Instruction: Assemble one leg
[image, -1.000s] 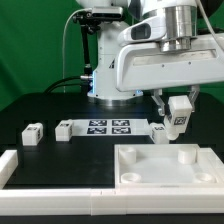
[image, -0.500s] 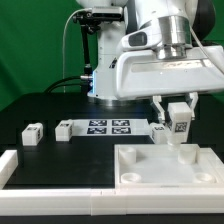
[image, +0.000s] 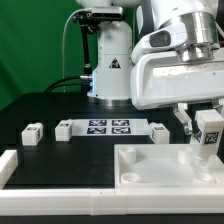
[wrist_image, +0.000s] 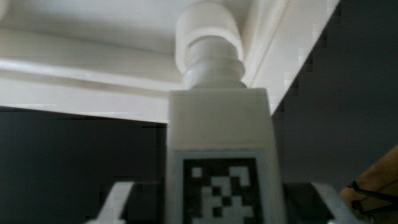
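My gripper (image: 206, 122) is shut on the leg (image: 208, 134), a white post with a black-and-white tag, held upright. It hangs at the exterior view's right, over the near right corner of the large white tabletop panel (image: 150, 168). In the wrist view the leg (wrist_image: 222, 140) fills the centre between my fingers (wrist_image: 118, 205), its threaded end (wrist_image: 210, 45) pointing at the white panel (wrist_image: 71, 70). I cannot tell whether the leg's end touches the panel.
Three other legs lie on the black table: two at the exterior view's left (image: 32, 133) (image: 64, 129) and one near the middle (image: 160, 131). The marker board (image: 108, 127) lies between them. A white guard rail (image: 30, 172) runs along the front left. The arm's base (image: 110, 70) stands behind.
My gripper has carried the leg toward the exterior view's right and slightly down, from above the panel's far middle to its near right corner.
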